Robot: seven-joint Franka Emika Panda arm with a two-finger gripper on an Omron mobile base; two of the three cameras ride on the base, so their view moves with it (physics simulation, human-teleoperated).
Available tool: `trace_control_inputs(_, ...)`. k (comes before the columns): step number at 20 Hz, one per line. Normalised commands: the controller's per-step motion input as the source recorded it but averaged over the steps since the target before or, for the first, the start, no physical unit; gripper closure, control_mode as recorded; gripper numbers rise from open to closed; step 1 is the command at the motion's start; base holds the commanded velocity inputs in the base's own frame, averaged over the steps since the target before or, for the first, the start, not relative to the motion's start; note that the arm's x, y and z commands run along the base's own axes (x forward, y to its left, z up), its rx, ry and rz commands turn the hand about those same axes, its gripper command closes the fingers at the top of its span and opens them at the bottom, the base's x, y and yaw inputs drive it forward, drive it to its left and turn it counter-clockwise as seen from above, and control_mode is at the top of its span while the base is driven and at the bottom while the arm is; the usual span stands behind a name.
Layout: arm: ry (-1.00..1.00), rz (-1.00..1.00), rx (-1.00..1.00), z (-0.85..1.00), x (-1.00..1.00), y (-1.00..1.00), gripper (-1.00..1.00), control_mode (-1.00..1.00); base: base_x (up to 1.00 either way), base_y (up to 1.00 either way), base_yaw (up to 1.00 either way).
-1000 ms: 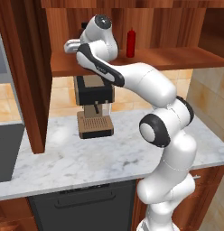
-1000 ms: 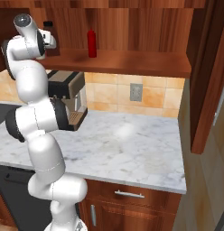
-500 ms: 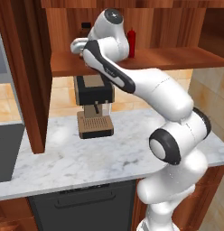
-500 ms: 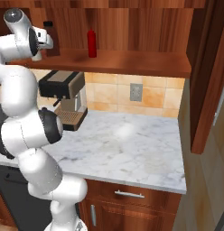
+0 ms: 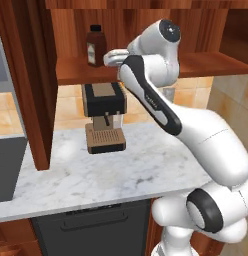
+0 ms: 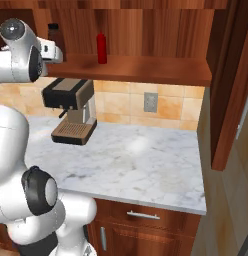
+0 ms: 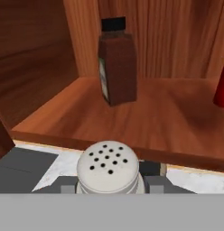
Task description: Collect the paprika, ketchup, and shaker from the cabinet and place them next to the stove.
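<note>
Swinging rightward since a moment ago, my arm now uncovers the paprika [image 5: 96, 46] on the cabinet [image 5: 76, 70] shelf, while the ketchup [image 7: 221, 85] is cut off at the edge. My gripper [image 7: 109, 182] clamps the white, perforated shaker [image 7: 109, 168], fingertips visible on either side of it.

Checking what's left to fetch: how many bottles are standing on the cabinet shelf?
2. The paprika stands toward the shelf's left end; the ketchup stands further right on the same shelf. The arm hides part of the shelf in the left base view, so something could be hidden there.
</note>
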Motion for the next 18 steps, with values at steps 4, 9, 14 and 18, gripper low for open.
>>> trace_control_inputs(4,-0.11,0.00,0.02,0.00,-1.00,-0.57,1.00,-1.00,0.00,0.00,0.00)
trace_control_inputs(9,-0.08,0.00,0.01,0.00,-1.00,-0.46,1.00,-1.00,0.00,0.00,0.00)
trace_control_inputs(14,-0.09,0.00,0.01,0.00,-1.00,-0.42,1.00,-1.00,0.00,0.00,0.00)
trace_control_inputs(18,-0.06,0.00,0.00,0.00,-0.98,-0.33,1.00,-1.00,0.00,0.00,0.00)
